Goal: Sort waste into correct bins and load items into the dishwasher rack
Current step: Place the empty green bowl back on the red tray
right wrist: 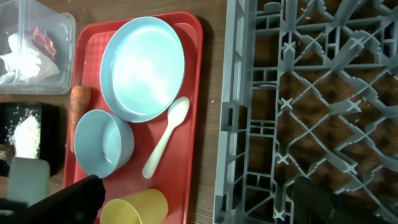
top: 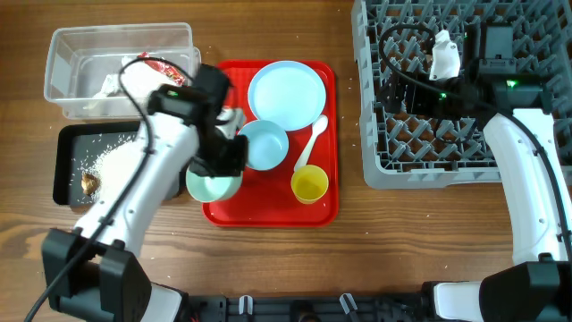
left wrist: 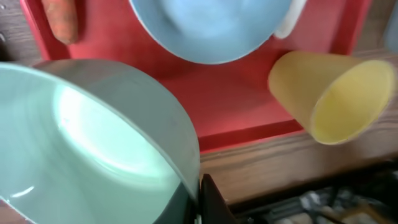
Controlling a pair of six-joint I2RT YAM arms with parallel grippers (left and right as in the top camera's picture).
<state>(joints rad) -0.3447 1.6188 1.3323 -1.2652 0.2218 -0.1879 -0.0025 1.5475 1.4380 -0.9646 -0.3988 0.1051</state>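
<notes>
My left gripper [top: 221, 168] is shut on the rim of the pale green-white bowl [top: 211, 187] [left wrist: 81, 143] at the red tray's front left corner. The light blue bowl [top: 265, 145] [left wrist: 211, 28], pale blue plate [top: 286, 93] [right wrist: 143, 65], white spoon [top: 314, 139] [right wrist: 166, 137] and yellow cup [top: 309, 185] [left wrist: 336, 93] are on the red tray. The carrot [left wrist: 62, 18] [right wrist: 79, 99] lies at the tray's left edge. My right gripper [top: 398, 85] [right wrist: 196, 202] is open and empty over the grey dishwasher rack [top: 456, 152] [right wrist: 311, 112].
The clear tub [top: 67, 54] [right wrist: 59, 74] holds the white napkin [right wrist: 15, 59] and red wrapper [right wrist: 43, 40]. The black tray [top: 64, 143] holds rice [top: 112, 161] and a brown scrap [top: 88, 183]. The red tray [top: 268, 210] lies between the bins and the rack.
</notes>
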